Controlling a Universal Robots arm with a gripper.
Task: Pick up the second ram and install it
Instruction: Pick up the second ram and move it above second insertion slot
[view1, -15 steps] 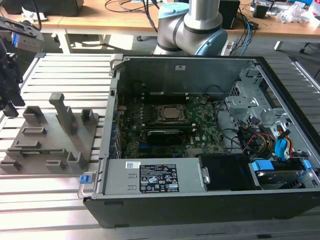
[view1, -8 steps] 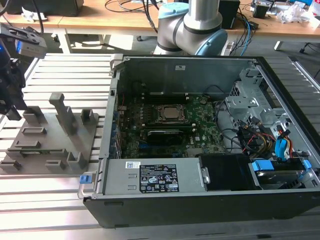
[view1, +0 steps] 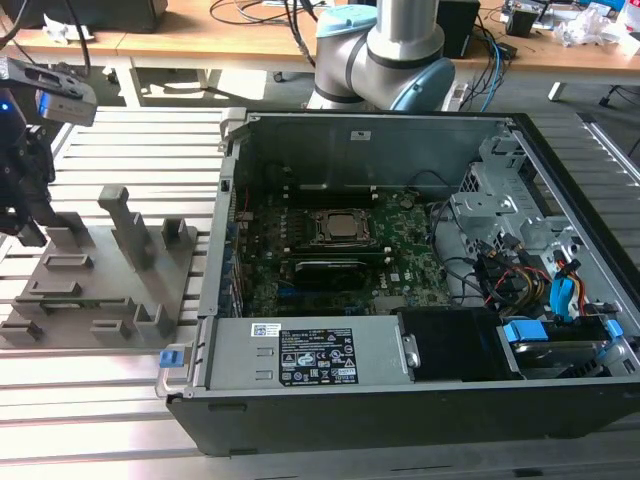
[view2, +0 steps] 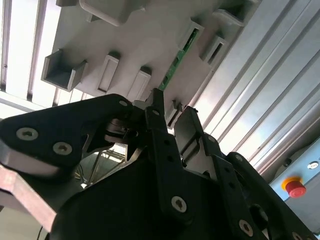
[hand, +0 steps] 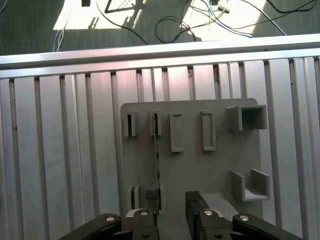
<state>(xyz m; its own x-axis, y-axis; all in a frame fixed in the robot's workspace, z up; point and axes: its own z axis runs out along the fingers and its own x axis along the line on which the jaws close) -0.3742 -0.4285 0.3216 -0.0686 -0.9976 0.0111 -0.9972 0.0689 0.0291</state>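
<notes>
While the claw (hand: 171, 202) hangs over the grey holder tray (hand: 200, 170), its two black fingers (hand: 195, 212) stand apart with nothing pinched between them, and both wrist views make that plain. Well below the tips is the second ram (hand: 156, 150), a thin green stick standing on its long edge in the tray's slotted posts. Its near end lines up with one finger rather than the middle of the gap, but that finger doesn't touch it.

In the exterior view the claw (view1: 32, 228) sits at about nine o'clock, with the tray spreading away from it toward four o'clock on the slatted counter (view1: 90, 400). The open computer case (view1: 420, 400) lies off at three o'clock, close beside the tray, its motherboard (view1: 400, 265) facing up inside.

As for handling, I'd call this stick very light and stiff, but thin and easy to damage. It looks unlikely to sag, though a twist or a hard squeeze on the chips could hurt it. The best hold looks like a pinch across its thin width, one pad on each flat face. That pinch should sit up near the free long edge and about mid-length, well off the edge seated in the slots. Bare board and smooth fingers could slip, so it wants a square, centred grip
</notes>
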